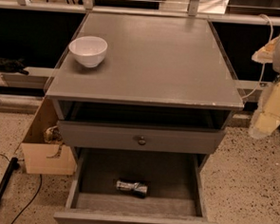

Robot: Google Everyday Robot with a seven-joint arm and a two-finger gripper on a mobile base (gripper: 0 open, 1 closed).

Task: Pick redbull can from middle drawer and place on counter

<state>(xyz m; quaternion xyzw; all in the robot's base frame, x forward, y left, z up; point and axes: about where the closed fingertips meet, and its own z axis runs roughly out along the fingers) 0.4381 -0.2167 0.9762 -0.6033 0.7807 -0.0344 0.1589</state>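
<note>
Redbull can (132, 188) lies on its side in the open middle drawer (174, 180), roughly centred. Gripper (267, 117) hangs at far right, beside the tabletop (152, 62) edge, well apart from the can; it is open and grasps nothing. White bowl (88, 50) sits on the tabletop, back left.

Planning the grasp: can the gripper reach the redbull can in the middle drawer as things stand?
Probably yes. The middle drawer is pulled open, and the redbull can lies alone on its floor, uncovered from above. The gripper hangs right of the counter.
</note>
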